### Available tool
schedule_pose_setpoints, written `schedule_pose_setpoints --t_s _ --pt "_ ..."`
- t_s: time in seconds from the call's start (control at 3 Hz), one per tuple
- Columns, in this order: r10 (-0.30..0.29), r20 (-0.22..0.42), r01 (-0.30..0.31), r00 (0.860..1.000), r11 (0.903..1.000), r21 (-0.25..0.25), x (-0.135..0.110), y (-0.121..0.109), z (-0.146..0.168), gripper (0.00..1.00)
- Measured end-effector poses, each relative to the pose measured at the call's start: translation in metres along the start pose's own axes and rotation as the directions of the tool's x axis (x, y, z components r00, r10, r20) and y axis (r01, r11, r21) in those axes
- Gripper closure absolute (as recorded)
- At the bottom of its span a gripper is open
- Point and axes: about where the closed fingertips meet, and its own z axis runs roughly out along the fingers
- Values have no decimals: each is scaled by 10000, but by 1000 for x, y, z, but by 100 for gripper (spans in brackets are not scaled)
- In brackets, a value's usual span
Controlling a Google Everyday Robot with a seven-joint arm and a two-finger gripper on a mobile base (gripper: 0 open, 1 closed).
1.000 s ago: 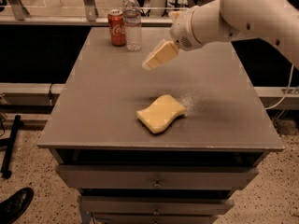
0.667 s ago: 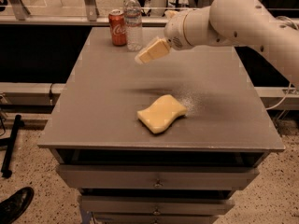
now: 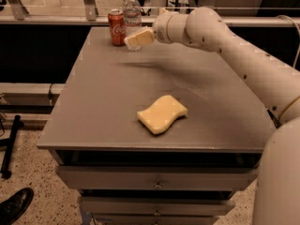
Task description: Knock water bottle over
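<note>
The water bottle (image 3: 131,11) stands upright at the far left of the grey table (image 3: 108,102). It is clear and ribbed, taller than the red Coca-Cola can (image 3: 116,27) that stands just left of it. My gripper (image 3: 133,40) has pale yellowish fingers. It reaches in from the right on a white arm and sits in front of the bottle's lower part, at or touching it. The bottle's base shows just below the fingers.
A yellow wavy sponge (image 3: 162,113) lies on the table toward the front middle. The table has drawers below its front edge. A black shoe (image 3: 14,205) shows on the floor at the lower left. A rail runs behind the table.
My gripper has moved left and toward the back of the table, from mid-table to right in front of the bottle. The bottle and can stand as before.
</note>
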Motion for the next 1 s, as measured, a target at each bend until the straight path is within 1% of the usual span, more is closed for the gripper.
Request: schedule_pose_setpoints --t_s 0.33,0.67,1.0 --pt "622 407 -629 9972 9979 150 1 -24 36 3" --pt "1215 540 -1206 9911 9925 -205 -1 -27 57 26" --pt "1703 390 -1683 9846 9845 -485 3 -27 59 49"
